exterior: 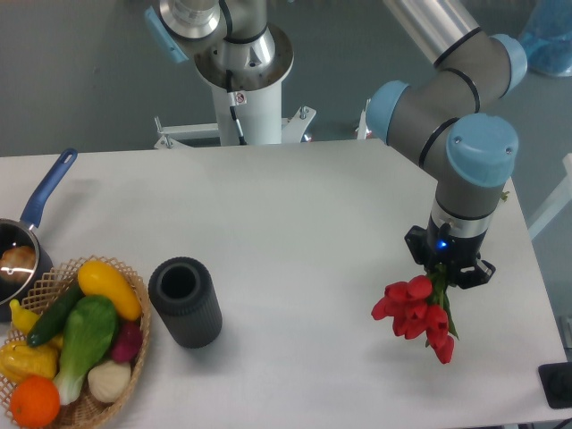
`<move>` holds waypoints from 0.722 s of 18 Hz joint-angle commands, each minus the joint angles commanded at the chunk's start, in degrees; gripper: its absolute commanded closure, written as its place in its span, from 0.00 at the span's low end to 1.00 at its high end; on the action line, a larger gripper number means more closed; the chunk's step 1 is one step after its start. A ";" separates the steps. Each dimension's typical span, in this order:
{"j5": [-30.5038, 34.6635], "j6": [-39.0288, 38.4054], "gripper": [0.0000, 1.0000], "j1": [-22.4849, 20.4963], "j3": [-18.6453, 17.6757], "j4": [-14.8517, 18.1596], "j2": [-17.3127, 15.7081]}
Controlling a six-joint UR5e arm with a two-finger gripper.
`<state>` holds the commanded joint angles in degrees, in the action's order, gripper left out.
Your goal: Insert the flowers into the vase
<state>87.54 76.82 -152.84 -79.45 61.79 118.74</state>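
From the fixed camera, my one view, I see my jaws [444,271] pointing down over the right part of the worktop [304,223], and they are closed on the stems of the flowers [416,315]. The red buds hang just below and a little to the camera-left of my jaws, tilted, and they look to be lifted clear of the worktop, though the angle does not let me be certain. The vase [186,301] stands upright well apart from me, far off to the camera-left, its round mouth open and with nothing in it. Just past the vase, farther from me, is a wicker basket [134,344] of vegetables and fruit, and beyond that a blue-handled saucepan [20,255]. So I judge the picking up done; carrying the bunch across, bringing the stems over the mouth and lowering them in are all left.
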 joint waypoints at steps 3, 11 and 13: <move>0.00 0.00 1.00 0.00 -0.09 -0.09 0.00; -2.98 -0.35 1.00 0.44 -0.26 -0.35 -2.45; -6.66 -0.79 1.00 0.44 -0.44 -0.35 -4.12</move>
<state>80.88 76.03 -152.40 -79.89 61.44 114.62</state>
